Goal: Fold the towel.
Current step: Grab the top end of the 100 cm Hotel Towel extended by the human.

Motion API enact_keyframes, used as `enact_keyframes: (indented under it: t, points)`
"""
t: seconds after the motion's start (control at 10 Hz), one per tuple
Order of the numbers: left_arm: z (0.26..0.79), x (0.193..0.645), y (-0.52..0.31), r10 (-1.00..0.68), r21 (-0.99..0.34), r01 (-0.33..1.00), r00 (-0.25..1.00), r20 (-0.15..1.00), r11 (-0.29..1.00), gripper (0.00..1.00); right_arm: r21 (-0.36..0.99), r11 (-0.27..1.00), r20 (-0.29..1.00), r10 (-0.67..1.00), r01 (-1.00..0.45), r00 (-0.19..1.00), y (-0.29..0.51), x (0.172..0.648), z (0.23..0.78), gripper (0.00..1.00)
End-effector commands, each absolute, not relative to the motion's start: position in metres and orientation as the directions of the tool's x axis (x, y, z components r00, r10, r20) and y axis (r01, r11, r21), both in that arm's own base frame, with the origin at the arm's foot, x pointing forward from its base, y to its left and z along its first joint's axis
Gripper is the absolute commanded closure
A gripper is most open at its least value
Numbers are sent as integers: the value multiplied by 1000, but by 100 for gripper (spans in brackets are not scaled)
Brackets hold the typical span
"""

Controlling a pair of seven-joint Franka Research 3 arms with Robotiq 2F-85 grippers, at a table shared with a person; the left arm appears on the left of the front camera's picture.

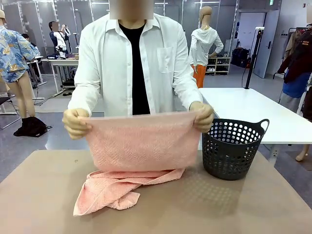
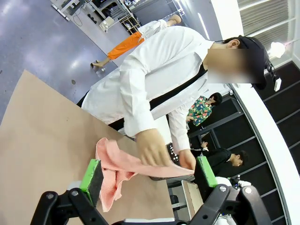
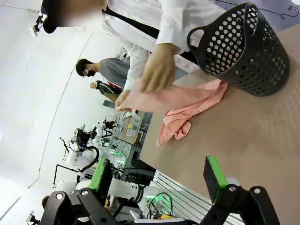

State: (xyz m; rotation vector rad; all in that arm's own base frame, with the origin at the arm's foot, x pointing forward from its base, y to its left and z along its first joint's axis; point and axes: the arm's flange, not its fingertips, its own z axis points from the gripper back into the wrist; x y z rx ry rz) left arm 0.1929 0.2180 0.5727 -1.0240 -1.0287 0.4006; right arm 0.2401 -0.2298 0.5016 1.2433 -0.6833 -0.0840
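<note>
Tan table (image 1: 39, 195), one of it, carries everything. Your count, big to small: one person (image 1: 136, 63) in a white shirt over black at the far edge, one salmon-pink towel (image 1: 144, 146), one dark perforated basket (image 1: 231, 151) with two loop handles, two grippers, two hands on the cloth.

Hand pose: the person's right hand (image 1: 75, 124) and left hand (image 1: 202, 117) each pinch a top corner of the towel. Both are raised above the far edge, arms bent, and the cloth is stretched flat between them.

Gripper pose: the left gripper (image 2: 149, 172) is released, green pads spread wide, nothing clamped. The right gripper (image 3: 157, 172) is the same, jaws apart and gripping nothing. Both hang over the table on your side and look across at the person.

Towel location: the upper part hangs like a sheet from the two hands, near the middle of the far edge. The lower part lies bunched on the table, trailing toward the near left corner.

Towel vs tools: it is well apart from both grippers, and no pad touches it. In the left wrist view you see it far off, framed between the pads.

The basket stands upright toward the far right corner, just beside the towel's right side. You can't tell whether they touch.
</note>
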Motion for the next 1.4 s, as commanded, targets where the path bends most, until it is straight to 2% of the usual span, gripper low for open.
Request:
enact_keyframes:
  t: [0.0, 0.5, 0.7, 0.9, 1.1, 1.3]
  points:
    - [574, 198, 219, 694, -842, 195, 488, 529, 504, 0, 881, 344, 451, -413, -323, 791, -230, 241, 503, 0]
    - [573, 193, 218, 700, -848, 169, 497, 513, 501, 0, 889, 346, 431, -416, -300, 800, -230, 240, 502, 0]
    - [610, 194, 198, 494, -704, 286, 546, 677, 650, 0, 789, 465, 566, -297, -401, 769, -225, 241, 536, 0]
    - [665, 203, 157, 185, -474, 407, 575, 797, 781, 0, 596, 599, 695, -49, -535, 718, -188, 246, 590, 0]
    - [699, 218, 119, -85, -268, 495, 581, 810, 827, 0, 391, 644, 738, 208, -657, 642, -145, 253, 630, 0]
    - [729, 231, 68, -380, -31, 617, 522, 763, 786, 0, 166, 628, 726, 444, -760, 525, -95, 256, 667, 0]
